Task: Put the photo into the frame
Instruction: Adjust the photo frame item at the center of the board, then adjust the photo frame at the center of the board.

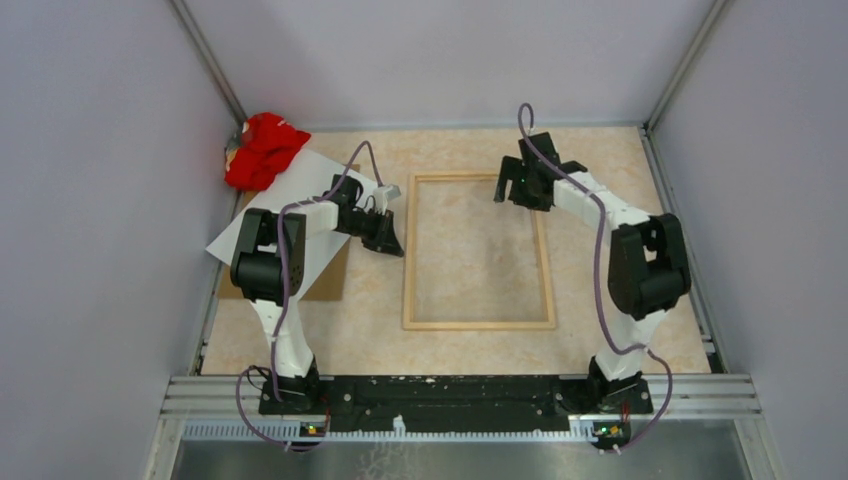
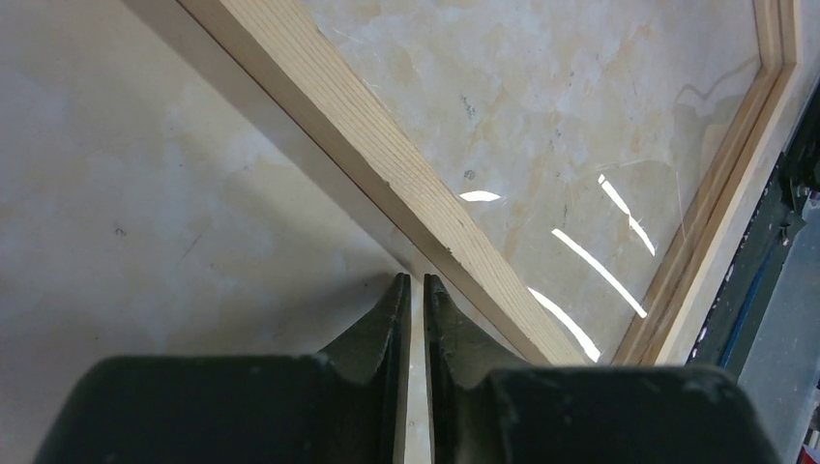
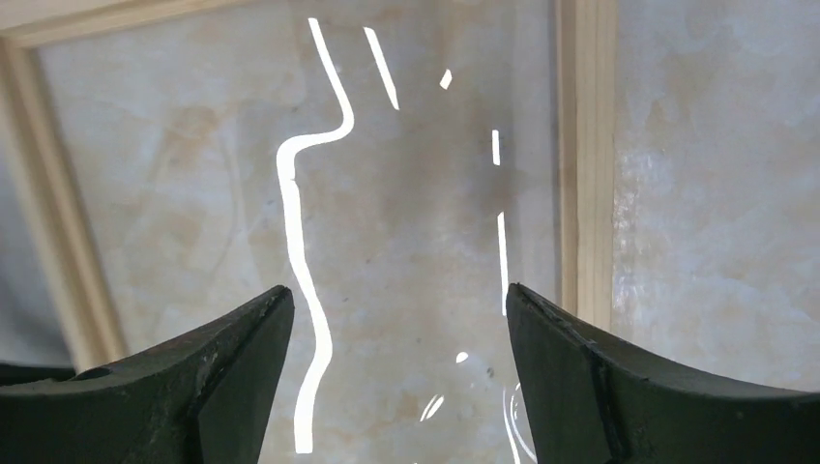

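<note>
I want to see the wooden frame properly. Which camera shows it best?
The top view: the frame shows all four sides at once. The left wrist view catches two rails and a corner; the right wrist view, parts of three rails.

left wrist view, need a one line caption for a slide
left claw nearly shut, tips aimed just outside the light wooden frame lying flat on the marbled table

Red cloth (image 1: pixel 264 150) in far-L corner; brown board (image 1: pixel 325 278) L side, nr cloth.
</note>
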Controlling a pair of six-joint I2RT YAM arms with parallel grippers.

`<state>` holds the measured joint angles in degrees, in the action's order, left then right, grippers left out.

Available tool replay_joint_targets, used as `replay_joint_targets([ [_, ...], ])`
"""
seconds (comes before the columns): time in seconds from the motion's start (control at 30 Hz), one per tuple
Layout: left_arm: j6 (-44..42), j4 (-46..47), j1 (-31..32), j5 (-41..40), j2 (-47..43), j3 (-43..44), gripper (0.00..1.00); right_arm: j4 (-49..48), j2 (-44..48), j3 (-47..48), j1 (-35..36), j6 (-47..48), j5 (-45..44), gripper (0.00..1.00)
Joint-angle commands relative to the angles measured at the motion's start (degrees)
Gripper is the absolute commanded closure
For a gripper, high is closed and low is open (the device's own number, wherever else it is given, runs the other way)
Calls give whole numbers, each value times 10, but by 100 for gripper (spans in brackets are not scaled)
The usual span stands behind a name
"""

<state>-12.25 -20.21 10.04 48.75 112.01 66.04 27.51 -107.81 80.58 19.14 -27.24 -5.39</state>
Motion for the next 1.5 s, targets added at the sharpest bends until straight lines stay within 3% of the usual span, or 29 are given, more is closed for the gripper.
replay_joint_targets([
  [0.0, -19, -7, -4, 6, -29, 9, 84, -12, 113, -33, 18, -11, 33, 19],
  [0.33, -29, -18, -4, 12, -31, 10, 84, 4, 261, -265, 34, -47, 52, 24],
  [0.5, -26, -19, -3, 20, -32, 10, 83, 1, 308, -336, 34, -63, 53, 24],
  [0.9, -27, -16, 7, 18, -28, 5, 83, 15, 324, -379, 34, -76, 66, 26],
  [1.47, -28, -7, 17, 8, -15, 7, 83, 13, 256, -359, 63, -86, 24, 27],
])
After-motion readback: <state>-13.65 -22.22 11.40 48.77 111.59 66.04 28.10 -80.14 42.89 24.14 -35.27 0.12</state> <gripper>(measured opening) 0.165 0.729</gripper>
